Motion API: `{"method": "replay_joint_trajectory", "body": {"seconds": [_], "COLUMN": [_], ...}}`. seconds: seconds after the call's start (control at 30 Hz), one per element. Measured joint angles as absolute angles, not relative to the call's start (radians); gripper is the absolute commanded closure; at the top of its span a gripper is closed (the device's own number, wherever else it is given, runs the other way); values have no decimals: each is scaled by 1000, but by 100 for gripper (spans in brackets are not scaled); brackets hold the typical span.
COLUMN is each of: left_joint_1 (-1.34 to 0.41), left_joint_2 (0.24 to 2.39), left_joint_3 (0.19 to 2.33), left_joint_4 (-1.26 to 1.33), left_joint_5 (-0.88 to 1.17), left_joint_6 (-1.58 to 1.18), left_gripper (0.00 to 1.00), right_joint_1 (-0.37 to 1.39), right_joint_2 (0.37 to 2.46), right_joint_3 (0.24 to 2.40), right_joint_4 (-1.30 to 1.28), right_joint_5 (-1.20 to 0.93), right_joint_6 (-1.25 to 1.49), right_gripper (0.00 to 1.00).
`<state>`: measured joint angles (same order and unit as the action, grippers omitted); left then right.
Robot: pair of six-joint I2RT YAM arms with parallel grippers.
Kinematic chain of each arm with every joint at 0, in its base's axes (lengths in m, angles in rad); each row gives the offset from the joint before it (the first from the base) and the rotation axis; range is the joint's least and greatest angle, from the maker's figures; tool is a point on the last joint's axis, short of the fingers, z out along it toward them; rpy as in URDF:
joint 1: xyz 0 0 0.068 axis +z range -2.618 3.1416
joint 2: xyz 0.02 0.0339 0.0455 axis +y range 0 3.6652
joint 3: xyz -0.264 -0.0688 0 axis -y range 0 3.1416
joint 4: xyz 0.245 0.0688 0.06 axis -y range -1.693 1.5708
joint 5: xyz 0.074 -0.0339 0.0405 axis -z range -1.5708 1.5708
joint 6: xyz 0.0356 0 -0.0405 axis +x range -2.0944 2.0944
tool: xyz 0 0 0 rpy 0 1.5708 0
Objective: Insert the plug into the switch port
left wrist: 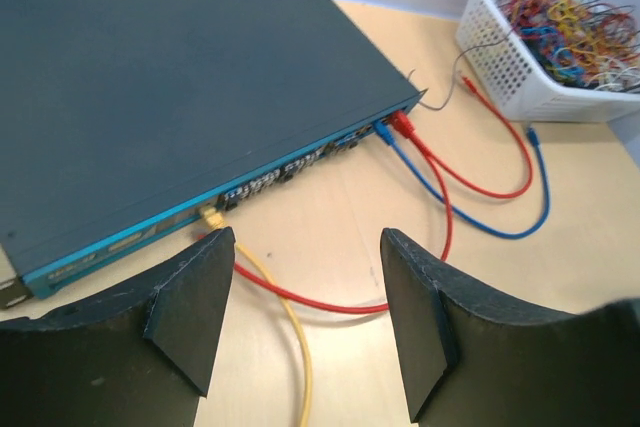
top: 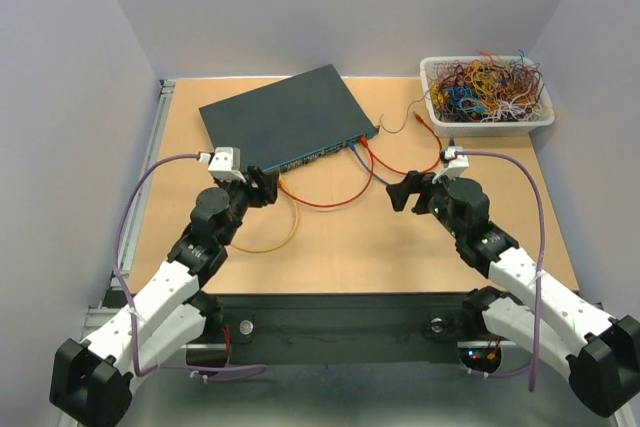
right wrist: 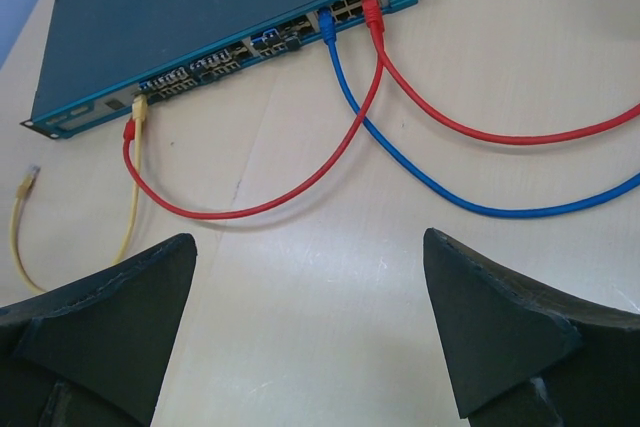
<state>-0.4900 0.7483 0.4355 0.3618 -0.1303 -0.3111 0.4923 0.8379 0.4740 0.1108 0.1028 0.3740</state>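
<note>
Switch port (right wrist: 141, 97): far-left end of the row on the front face of the teal network switch (top: 285, 112), which lies at 12 o'clock on the table (top: 330, 247). Yellow plug (right wrist: 139, 113) sits at it, red plug (right wrist: 128, 131) just beside. Loose yellow plug (right wrist: 32, 175) lies on the table, at 9 o'clock in the right wrist view. Left gripper (left wrist: 308, 237): jaws apart, empty. Right gripper (right wrist: 308, 239): jaws wide, empty.

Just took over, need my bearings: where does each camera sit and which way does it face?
Top external: above and behind the bases, looking down the table; shows both arms, left gripper, right gripper.
Left wrist: on the left arm, facing the switch front; own fingers below.
Right wrist: on the right arm, facing the same front; own fingers below.
Shared: both wrist views show the yellow cable plugged in.
</note>
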Motion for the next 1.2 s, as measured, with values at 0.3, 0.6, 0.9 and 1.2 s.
{"method": "replay_joint_trajectory", "body": {"seconds": [0.3, 0.6, 0.9, 1.2], "left_joint_1": [-517, -523, -529, -530], "left_joint_2": [709, 707, 696, 696], "left_joint_3": [400, 399, 399, 399], "left_joint_4": [339, 339, 339, 339], "left_joint_5": [-216, -238, -244, -249], "left_joint_6": [-291, -286, -285, -285], "left_gripper": [30, 30, 30, 30], "right_joint_1": [492, 493, 492, 493], "right_joint_2": [838, 839, 845, 845], "right_joint_3": [474, 474, 474, 474], "right_joint_4": [109, 105, 104, 104], "right_joint_5": [96, 97, 97, 97], "right_joint_6": [374, 374, 374, 374], "right_gripper": [0, 0, 0, 0]}}
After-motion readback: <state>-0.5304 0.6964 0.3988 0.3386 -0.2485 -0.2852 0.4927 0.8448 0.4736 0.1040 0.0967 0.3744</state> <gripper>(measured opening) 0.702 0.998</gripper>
